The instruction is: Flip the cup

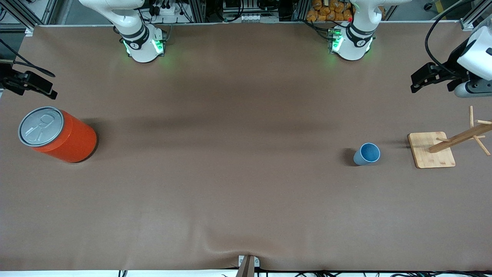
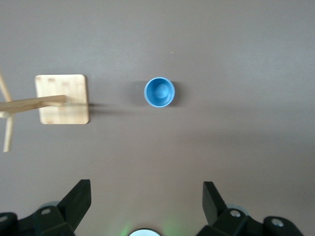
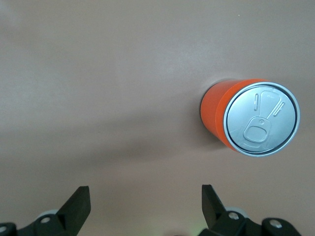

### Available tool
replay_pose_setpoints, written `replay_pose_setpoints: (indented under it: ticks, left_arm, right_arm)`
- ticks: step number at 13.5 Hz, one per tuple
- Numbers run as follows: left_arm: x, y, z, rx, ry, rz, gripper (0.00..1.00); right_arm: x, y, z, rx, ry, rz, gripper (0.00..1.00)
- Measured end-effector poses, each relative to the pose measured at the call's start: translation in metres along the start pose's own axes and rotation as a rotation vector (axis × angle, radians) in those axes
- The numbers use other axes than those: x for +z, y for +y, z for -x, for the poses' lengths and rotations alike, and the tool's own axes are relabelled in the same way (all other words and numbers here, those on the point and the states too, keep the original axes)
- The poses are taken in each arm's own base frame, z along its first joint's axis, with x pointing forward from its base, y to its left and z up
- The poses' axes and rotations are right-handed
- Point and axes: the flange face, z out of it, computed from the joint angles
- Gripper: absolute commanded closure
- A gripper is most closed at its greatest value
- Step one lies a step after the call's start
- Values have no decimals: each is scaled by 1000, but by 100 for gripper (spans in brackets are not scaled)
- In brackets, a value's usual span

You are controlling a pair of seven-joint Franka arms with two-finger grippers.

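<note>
We see both the left gripper (image 2: 143, 206) and right gripper (image 3: 142, 206) spread wide, empty; the cup (image 1: 367, 154) stands upright, mouth up.

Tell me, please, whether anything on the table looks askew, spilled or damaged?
Nothing stands out. The cup stands upright, mouth up, beside the wooden rack; the orange can stands upright at the right arm's end. Nothing is spilled. The left tool and the right tool wait open, up in the air.

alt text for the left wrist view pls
A small light-blue cup stands upright, mouth up, on the brown table, beside a wooden peg rack. The open left gripper hangs high over the table, short of the cup.
</note>
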Motion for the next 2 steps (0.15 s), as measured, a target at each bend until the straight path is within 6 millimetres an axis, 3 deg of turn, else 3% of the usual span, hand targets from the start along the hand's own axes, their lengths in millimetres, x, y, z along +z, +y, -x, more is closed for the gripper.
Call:
replay_pose_setpoints:
  ticks: [2]
  left_arm:
    - [2,-3,-5,-8,11,13,0]
  right_arm:
    - [-1,0,-1,0,6,-1,0]
